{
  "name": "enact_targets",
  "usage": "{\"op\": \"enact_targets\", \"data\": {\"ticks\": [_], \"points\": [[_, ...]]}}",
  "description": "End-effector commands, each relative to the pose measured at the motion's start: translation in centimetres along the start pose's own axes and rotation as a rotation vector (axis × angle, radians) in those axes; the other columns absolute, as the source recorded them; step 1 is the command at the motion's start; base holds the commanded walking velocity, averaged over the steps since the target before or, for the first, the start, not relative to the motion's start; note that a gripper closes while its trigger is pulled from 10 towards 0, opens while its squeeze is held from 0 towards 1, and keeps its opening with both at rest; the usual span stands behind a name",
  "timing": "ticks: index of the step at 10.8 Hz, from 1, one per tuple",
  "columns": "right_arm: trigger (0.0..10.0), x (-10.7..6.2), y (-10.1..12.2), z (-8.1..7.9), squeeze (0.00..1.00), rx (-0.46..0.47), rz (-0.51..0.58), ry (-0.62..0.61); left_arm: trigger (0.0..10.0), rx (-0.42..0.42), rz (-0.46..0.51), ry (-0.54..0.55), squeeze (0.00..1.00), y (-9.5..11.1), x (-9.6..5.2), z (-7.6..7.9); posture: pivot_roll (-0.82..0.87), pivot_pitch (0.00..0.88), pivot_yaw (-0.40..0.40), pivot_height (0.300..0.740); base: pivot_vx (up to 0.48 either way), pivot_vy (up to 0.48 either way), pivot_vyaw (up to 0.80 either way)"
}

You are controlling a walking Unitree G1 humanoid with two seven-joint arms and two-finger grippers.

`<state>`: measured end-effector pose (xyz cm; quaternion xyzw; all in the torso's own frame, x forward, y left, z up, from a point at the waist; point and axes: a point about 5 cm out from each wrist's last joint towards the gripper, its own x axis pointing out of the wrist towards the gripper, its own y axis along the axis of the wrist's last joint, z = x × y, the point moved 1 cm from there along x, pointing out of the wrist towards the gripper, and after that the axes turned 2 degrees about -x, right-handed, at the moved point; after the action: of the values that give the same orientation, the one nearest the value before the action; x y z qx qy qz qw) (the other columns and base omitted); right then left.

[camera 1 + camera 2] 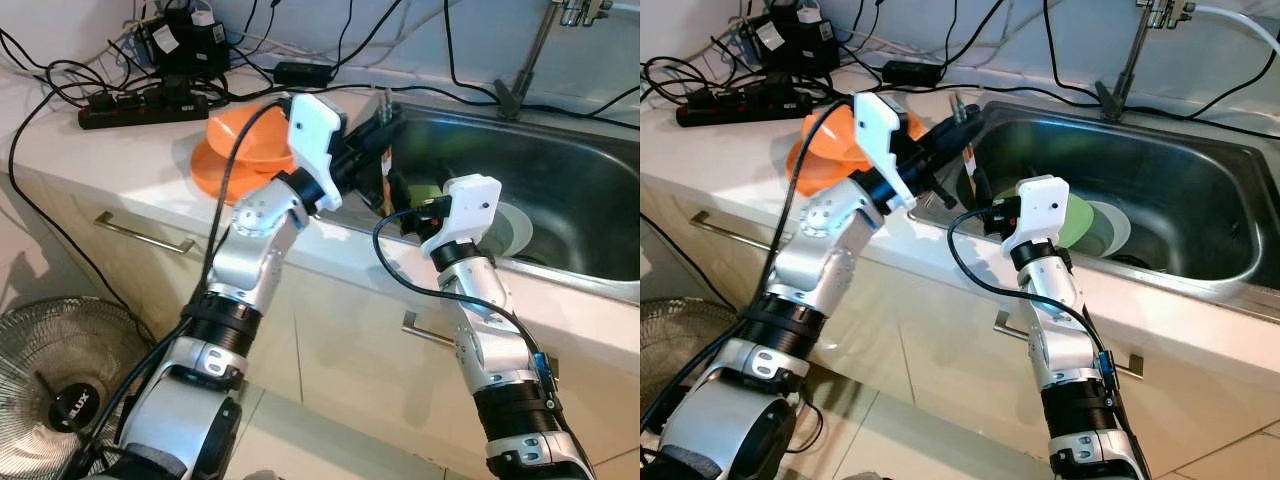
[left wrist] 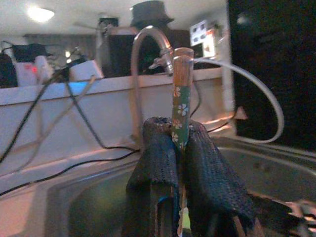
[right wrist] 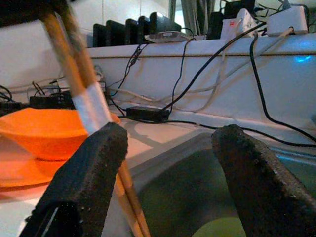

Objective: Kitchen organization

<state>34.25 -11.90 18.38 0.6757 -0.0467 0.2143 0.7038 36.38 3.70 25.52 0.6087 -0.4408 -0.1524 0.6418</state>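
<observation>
A pair of wooden chopsticks [image 1: 966,150] with a green flowered end [image 2: 179,116] stands nearly upright over the left rim of the steel sink [image 1: 560,170]. My left gripper [image 1: 385,125] is shut on them, its black fingers [image 2: 205,163] pressed against both sides. My right gripper [image 1: 990,215] sits just below and to the right, at the sink's front edge, open. Its two pads [image 3: 94,163] are wide apart, and the chopsticks [image 3: 86,106] cross beside the left pad, apart from it. A green dish [image 1: 1077,222] and a white plate [image 1: 1112,228] lie in the sink.
An orange bowl [image 1: 245,140] on an orange plate rests on the counter left of the sink. Behind it are a power strip [image 1: 140,105] and tangled cables. The faucet [image 1: 530,50] rises at the back. A floor fan [image 1: 60,390] stands at the lower left by the cabinet handles [image 1: 145,232].
</observation>
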Motion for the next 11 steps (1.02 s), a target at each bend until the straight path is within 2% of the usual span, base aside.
{"op": "enact_targets", "data": {"ticks": [1, 2, 5, 7, 8, 11], "points": [[10.0, 0.1, 0.4, 0.7, 0.00, -0.024, 0.007, -0.042, 10.0, 0.054, 0.000, 0.044, 0.00, 0.5, 0.3, -0.8, 0.13, 0.021, 0.052, 0.740, 0.000, 0.000, 0.00], [10.0, 0.1, 0.1, 2.5, 0.00, -0.059, -0.027, -0.158, 10.0, 0.062, 0.010, 0.064, 0.00, 0.6, 0.3, -1.1, 0.13, 0.021, 0.052, 0.740, 0.000, 0.000, 0.00], [10.0, -0.2, 0.3, 5.6, 0.00, -0.109, -0.033, -0.314, 10.0, 0.043, 0.028, 0.131, 0.00, 0.0, 0.1, -1.8, 0.12, 0.030, 0.049, 0.740, 0.000, 0.000, 0.00], [10.0, -0.4, 0.4, 6.7, 0.00, -0.136, -0.038, -0.355, 10.0, 0.010, 0.019, 0.148, 0.00, -0.7, 0.3, -2.0, 0.11, 0.040, 0.045, 0.740, 0.000, 0.000, 0.00], [10.0, -0.5, 0.5, 7.1, 0.00, -0.144, -0.039, -0.368, 10.0, -0.033, 0.020, 0.170, 0.00, -1.0, 0.5, -2.3, 0.10, 0.044, 0.044, 0.740, 0.000, 0.000, 0.00], [10.0, -0.9, 0.6, 6.9, 0.00, -0.147, -0.036, -0.364, 10.0, -0.086, -0.004, 0.181, 0.00, -1.7, 1.5, -2.1, 0.08, 0.059, 0.039, 0.740, 0.000, 0.000, 0.00]]}}
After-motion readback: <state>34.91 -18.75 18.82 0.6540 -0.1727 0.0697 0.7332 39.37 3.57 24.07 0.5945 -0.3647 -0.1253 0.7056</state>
